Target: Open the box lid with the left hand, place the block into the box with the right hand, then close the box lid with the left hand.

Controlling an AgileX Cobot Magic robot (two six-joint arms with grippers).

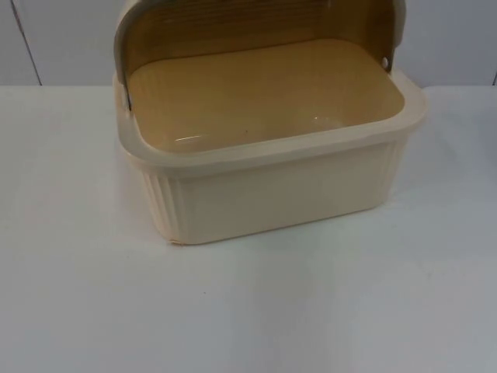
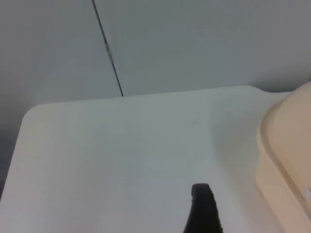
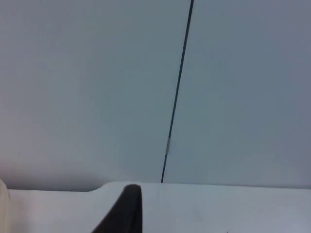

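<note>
A cream ribbed box (image 1: pixel 279 194) stands on the white table (image 1: pixel 248 311), toward the far side, close before the grey partition wall (image 1: pixel 62 39). Its solid cream lid (image 1: pixel 256 27) is swung up and back over the far edge, so the yellow inside lies open to view and holds nothing that can be made out. Judged from this, the first step, opening the lid, looks done, and the step in hand is the second one: getting the block into the box. No block can be made out on the table or in the box, so its place cannot be told.

The left gripper (image 2: pixel 201 211) hangs above bare table to the left of the box, whose rounded rim stands just beside it; one black fingertip is seen, touching nothing. The right gripper (image 3: pixel 126 208) is at the right side, pointed toward the wall, with a sliver of the box at the edge of its view; one black fingertip is seen here too. Whether either gripper is spread or pressed together cannot be told, and nothing is seen held in either.

The next move calls for the right arm to bring a block over the open box and let it go inside, while the left arm waits clear of the lid until closing.
</note>
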